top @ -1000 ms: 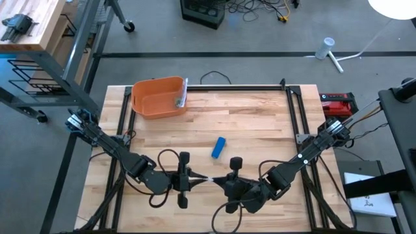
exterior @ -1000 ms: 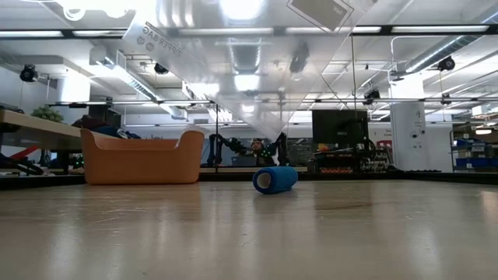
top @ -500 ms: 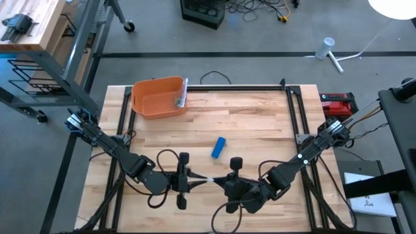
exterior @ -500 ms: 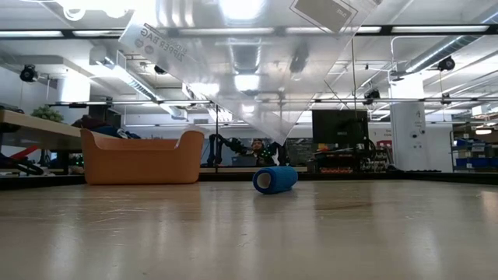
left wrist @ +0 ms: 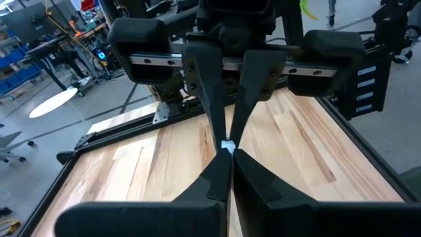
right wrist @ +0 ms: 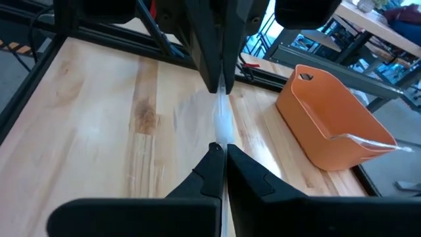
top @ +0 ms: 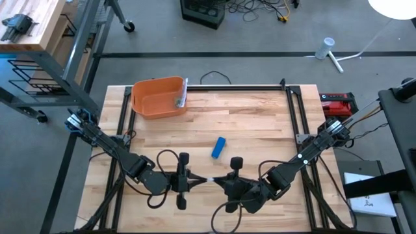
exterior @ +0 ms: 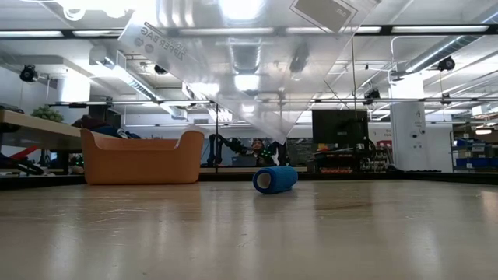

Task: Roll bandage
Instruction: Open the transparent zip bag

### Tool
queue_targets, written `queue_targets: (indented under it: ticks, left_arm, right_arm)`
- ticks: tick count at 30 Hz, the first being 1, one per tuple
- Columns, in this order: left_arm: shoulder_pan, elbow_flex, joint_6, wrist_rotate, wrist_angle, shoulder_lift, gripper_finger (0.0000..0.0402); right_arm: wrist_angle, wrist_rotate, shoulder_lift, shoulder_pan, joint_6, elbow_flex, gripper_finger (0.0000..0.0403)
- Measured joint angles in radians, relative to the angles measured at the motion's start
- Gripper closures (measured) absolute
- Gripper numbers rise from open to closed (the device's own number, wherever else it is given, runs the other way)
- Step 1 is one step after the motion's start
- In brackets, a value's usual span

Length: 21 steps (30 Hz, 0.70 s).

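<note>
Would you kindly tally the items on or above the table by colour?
Orange: 1, bin
Blue: 1, bandage roll
Clear: 2, zipper bag, pinched between left gripper and right gripper, and another plastic bag at the bin's edge
Total: 4

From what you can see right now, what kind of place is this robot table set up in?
Probably a robotics lab or workshop. The butcher-block wooden table stands on a bare grey concrete floor, blue storage bins line shelving behind it, and a monitor sits among other workbenches under long strip ceiling lights.
</note>
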Motion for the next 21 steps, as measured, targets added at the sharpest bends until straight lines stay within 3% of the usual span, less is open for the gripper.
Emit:
queue_targets:
  ticks: [12, 21]
  left_arm:
    - [0.000, 0.000, -0.020, -0.016, -0.001, 0.000, 0.0401]
    - [0.000, 0.000, -0.042, -0.014, 0.031, 0.000, 0.0401]
  right_arm:
    - [0.001, -0.001, -0.001, 0.009, 0.021, 0.028, 0.0269]
    - [0.035, 0.000, 0.009, 0.001, 0.014, 0.029, 0.0239]
